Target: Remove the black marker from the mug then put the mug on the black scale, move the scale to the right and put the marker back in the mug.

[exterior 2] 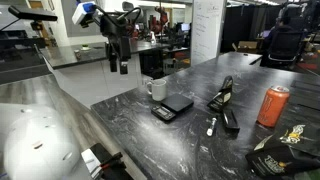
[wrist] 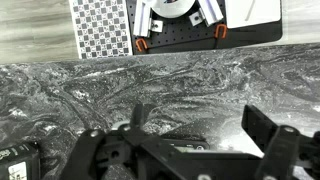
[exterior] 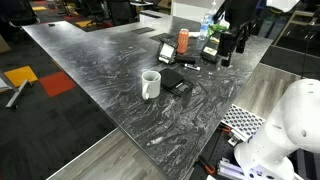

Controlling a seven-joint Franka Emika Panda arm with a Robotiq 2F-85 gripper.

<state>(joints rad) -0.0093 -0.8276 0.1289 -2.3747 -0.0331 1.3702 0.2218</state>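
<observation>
claw (wrist: 196,115) released, empty | mug (exterior 2: 157,90) just beside black scale (exterior 2: 172,107) | orange can (exterior 2: 272,105) well apart

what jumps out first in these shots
The orange-red can is the brightest thing on the dark marbled table, near one edge. Next comes the white mug, standing beside the flat black scale mid-table. The gripper hangs open in the air, away from both.
</observation>
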